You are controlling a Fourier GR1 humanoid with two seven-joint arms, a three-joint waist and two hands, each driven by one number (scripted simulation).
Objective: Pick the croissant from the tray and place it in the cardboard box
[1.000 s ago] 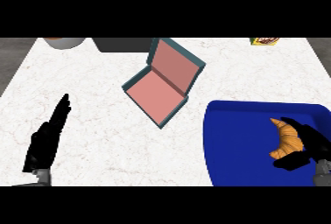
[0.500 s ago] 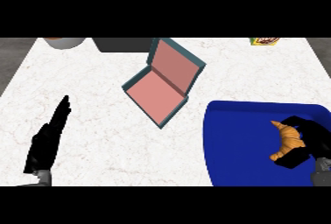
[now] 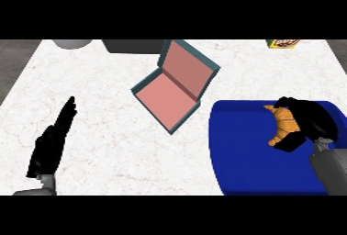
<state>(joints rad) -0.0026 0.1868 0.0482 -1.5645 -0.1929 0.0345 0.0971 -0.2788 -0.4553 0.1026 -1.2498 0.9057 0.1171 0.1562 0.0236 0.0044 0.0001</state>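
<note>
Right hand curled round croissant on tray; left hand open. Watch: pastry could slip during your lift toward box.

— What's hidden on the blue tray?
— The right side of the golden-brown croissant, behind the black right hand; the tray's lower edge is cut off too.
— And along the top?
— A grey round container, a dark grey box and a small yellow packet, all cropped; its label is unreadable.
</note>
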